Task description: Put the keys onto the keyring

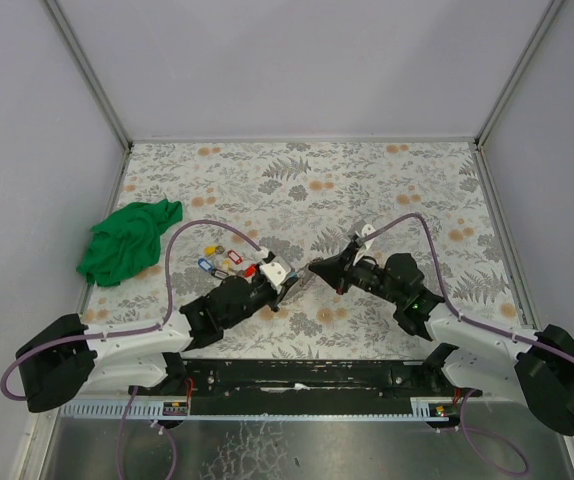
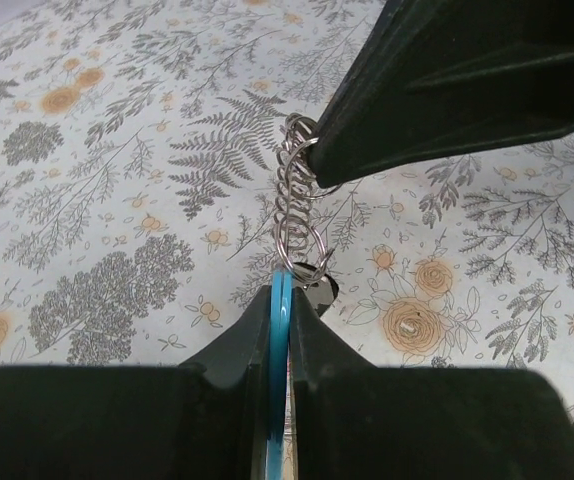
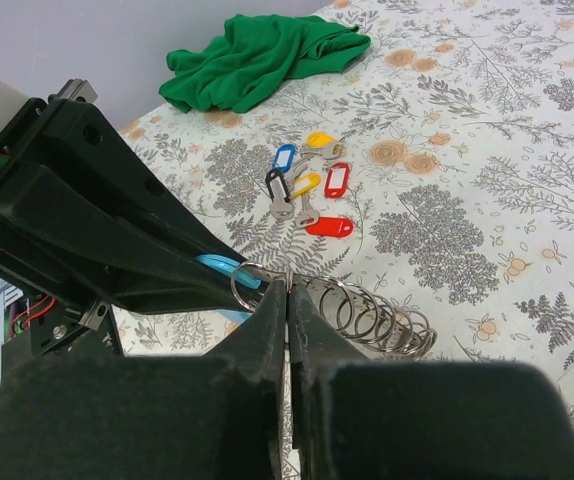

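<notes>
The keyring is held above the table between both grippers. My left gripper (image 2: 285, 292) is shut on its light-blue arc (image 2: 281, 330). My right gripper (image 3: 288, 290) is shut on its thin grey wire, right beside the blue arc (image 3: 223, 268). Several small metal split rings (image 3: 372, 315) are threaded on the wire and also show in the left wrist view (image 2: 297, 195). The keys (image 3: 305, 185), with red, blue, yellow and black tags, lie loose on the table beyond the grippers. In the top view they (image 1: 223, 262) lie left of the left gripper (image 1: 293, 281) and the right gripper (image 1: 317, 266).
A crumpled green cloth (image 1: 127, 240) lies at the table's left edge, also in the right wrist view (image 3: 257, 55). Purple cables arch over both arms. Grey walls enclose the floral table (image 1: 387, 190) on three sides. The two grippers' tips nearly touch.
</notes>
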### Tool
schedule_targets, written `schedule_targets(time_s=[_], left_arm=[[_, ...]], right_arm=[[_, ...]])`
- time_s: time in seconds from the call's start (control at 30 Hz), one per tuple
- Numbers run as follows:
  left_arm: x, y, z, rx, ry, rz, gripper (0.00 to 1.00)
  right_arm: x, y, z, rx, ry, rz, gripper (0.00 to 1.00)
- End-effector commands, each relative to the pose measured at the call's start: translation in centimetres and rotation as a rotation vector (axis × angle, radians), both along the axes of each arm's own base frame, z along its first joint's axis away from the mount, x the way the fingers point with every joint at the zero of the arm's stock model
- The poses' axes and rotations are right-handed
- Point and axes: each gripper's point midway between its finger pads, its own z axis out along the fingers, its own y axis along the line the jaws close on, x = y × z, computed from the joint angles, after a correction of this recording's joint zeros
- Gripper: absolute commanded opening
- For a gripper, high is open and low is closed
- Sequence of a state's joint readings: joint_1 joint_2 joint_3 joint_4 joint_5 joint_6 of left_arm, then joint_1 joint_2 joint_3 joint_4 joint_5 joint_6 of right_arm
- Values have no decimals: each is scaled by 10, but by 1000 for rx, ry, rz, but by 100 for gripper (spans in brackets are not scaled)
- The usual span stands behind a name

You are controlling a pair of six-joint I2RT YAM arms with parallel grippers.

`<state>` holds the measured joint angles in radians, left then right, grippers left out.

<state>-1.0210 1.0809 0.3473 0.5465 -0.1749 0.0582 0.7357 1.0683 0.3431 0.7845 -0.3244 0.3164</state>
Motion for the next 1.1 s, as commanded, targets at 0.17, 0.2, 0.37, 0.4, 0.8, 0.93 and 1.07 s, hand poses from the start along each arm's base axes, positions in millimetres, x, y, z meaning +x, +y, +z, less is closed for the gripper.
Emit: schedule_targets(time_s=[0.17, 0.2, 0.37, 0.4, 0.8, 0.93, 1.07], left_arm=[[3, -8, 25, 86, -148, -90, 0], [3, -8, 26, 86, -149, -90, 0], [-5, -21, 39, -7, -137, -139, 2], [-6, -23, 39, -35, -114, -138, 5], [-24, -14, 47, -250, -22, -130, 46], [-23, 7, 57, -323, -28, -99, 54], [-16, 24, 66, -403, -16, -89, 55]], right_arm=[[16, -10, 40, -66, 44, -103, 0], [17, -9, 42, -81, 55, -104, 1], [20, -2, 45, -82, 24, -77, 0], [20, 0, 46, -73, 6, -66, 0], [27, 16, 31, -128, -126, 47, 0], [25, 11, 32, -72, -133, 84, 0], [16, 12, 39, -14, -176, 147, 0]])
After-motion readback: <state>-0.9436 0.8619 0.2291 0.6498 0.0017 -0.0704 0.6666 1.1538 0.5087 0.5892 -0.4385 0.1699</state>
